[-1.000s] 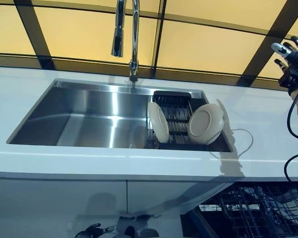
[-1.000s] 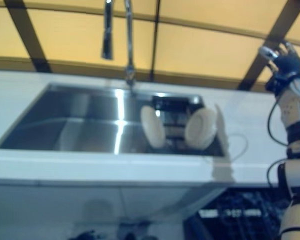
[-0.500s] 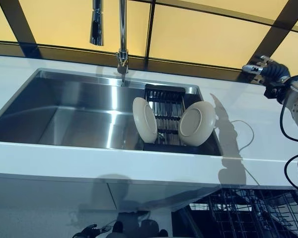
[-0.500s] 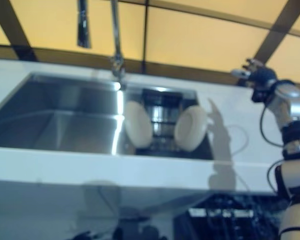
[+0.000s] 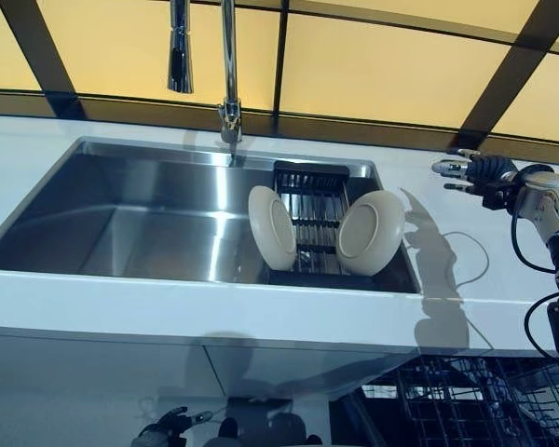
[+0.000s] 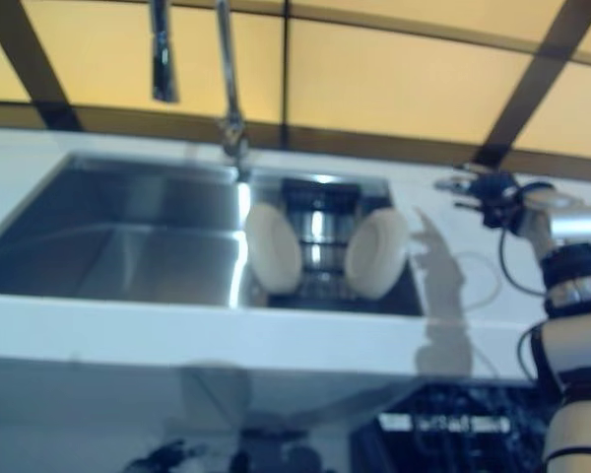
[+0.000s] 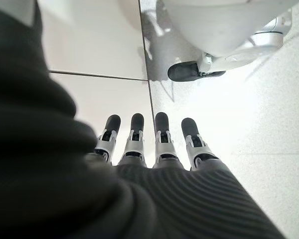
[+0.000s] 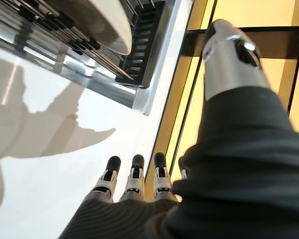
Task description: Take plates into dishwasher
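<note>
Plates [image 5: 324, 228]: both in sink rack [image 5: 312, 200], none moved
Right hand [image 5: 472, 170]: fingers straight, empty, over surface [image 5: 503, 279]
Dishwasher basket [image 5: 475, 400]: empty

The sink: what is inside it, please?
The sink holds a black rack at its right end, with two cream plates on edge, leaning against it. The rack's sides are partly hidden behind them.

bright glare on sink [image 5: 168, 223] — soft shadows
</note>
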`<state>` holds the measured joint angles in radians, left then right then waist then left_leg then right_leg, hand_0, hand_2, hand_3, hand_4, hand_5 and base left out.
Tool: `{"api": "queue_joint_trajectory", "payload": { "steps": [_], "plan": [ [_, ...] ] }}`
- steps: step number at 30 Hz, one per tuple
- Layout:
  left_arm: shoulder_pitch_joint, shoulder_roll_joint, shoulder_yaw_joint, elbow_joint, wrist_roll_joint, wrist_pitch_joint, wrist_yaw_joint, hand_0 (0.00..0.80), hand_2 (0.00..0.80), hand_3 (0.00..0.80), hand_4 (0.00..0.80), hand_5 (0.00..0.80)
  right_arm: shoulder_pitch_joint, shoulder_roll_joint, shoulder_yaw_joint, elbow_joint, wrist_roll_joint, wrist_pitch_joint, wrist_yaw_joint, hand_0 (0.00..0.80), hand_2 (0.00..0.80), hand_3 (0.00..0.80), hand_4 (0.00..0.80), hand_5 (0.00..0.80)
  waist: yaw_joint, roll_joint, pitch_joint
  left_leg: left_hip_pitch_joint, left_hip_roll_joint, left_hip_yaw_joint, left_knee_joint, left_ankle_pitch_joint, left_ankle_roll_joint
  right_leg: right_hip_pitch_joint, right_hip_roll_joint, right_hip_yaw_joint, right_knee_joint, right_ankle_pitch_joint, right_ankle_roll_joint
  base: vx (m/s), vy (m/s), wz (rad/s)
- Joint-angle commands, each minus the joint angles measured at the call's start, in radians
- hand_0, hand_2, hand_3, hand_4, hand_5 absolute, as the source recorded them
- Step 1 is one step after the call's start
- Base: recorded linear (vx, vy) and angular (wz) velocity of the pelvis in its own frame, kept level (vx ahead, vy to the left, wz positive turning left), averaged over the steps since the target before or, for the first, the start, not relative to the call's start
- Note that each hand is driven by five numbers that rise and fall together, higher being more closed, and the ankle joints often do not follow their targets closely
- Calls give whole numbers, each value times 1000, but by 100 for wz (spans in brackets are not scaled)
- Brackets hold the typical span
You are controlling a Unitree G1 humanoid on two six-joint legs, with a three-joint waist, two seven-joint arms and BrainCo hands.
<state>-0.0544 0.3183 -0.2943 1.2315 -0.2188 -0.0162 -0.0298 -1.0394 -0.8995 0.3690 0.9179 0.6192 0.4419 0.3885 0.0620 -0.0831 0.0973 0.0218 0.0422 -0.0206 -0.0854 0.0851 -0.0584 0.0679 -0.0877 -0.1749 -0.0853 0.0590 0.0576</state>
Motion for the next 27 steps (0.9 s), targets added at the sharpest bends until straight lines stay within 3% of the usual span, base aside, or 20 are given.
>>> {"api": "queue_joint_trajectory", "payload": {
  "steps": [1, 27],
  "plan": [
    [-28, 17, -26, 54, 5, -34, -7, 0, 0, 0, 0, 0, -87, -23, 35, 36, -11, -7, 36, 0, 0, 0, 0, 0, 19, -35, -36, 31, -8, 43, -2, -53, 12, -36, -53, 4, -2, 76, 60, 0, 0, 0],
    [3, 13, -34, 59, 7, -51, -14, 0, 0, 0, 0, 0, -97, 13, 96, 46, -95, 55, 128, 0, 0, 0, 0, 0, 33, -43, -31, 35, -1, 44, -2, -60, 4, -25, -57, -1, -2, 61, 61, 2, -1, 0]
  ]
}}
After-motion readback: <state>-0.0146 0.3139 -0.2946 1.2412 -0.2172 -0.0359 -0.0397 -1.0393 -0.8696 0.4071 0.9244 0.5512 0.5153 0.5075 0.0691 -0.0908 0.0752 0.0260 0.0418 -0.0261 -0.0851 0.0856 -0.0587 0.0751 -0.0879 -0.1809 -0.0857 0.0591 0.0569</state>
